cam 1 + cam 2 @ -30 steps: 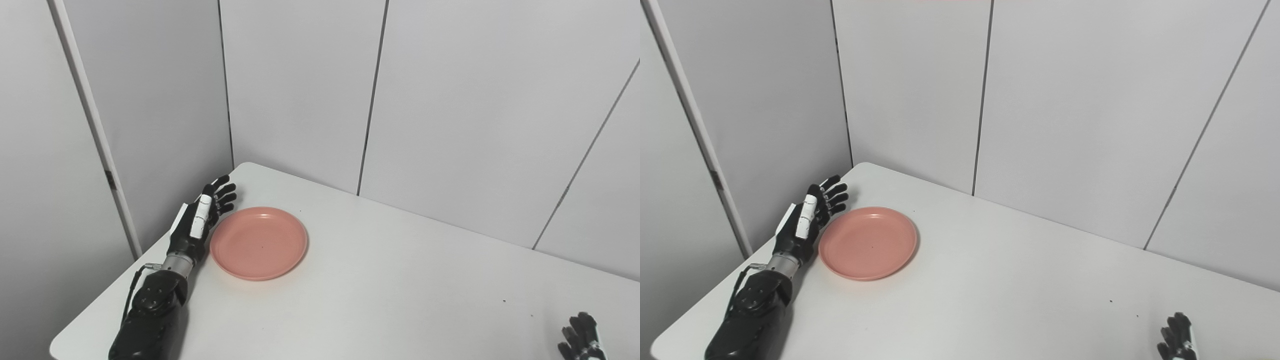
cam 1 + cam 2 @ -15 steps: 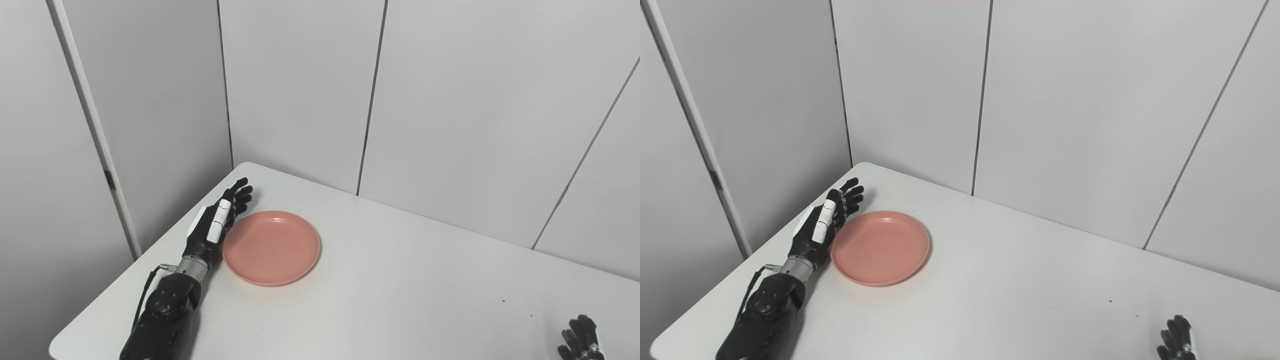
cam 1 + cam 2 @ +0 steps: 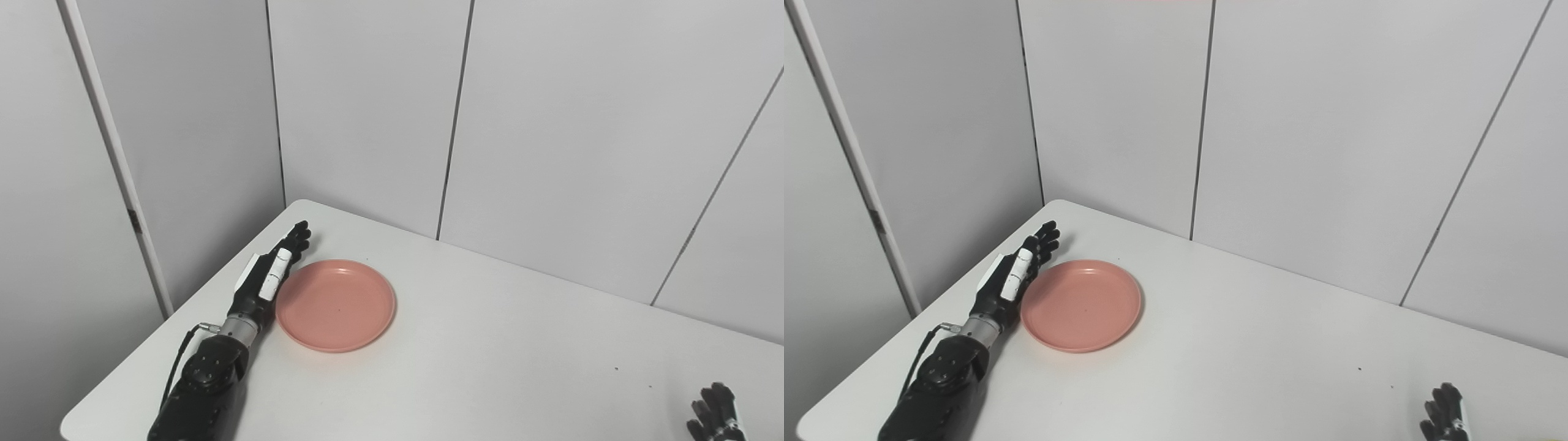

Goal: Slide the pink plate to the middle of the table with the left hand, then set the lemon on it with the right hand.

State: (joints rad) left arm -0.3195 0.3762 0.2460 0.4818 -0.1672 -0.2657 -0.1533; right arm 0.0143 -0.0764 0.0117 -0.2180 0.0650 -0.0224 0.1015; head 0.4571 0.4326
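Note:
The pink plate point(image 3: 335, 304) lies flat and empty on the white table point(image 3: 490, 367), near its far left corner. My left hand point(image 3: 266, 278) is open, fingers straight and pointing away, its edge against the plate's left rim. My right hand point(image 3: 713, 419) is at the bottom right edge, only its fingertips showing, spread and holding nothing. The plate also shows in the right eye view point(image 3: 1081, 304). Only a sliver of the lemon is in view, at the bottom right edge of the right eye view.
Grey wall panels point(image 3: 551, 122) stand close behind the table and along its left side. The table's left edge runs just beside my left arm point(image 3: 202, 392). A few small dark specks point(image 3: 616, 369) mark the tabletop at right.
My left hand has pushed the plate a little to the right and has straightened its fingers. The right hand has barely moved.

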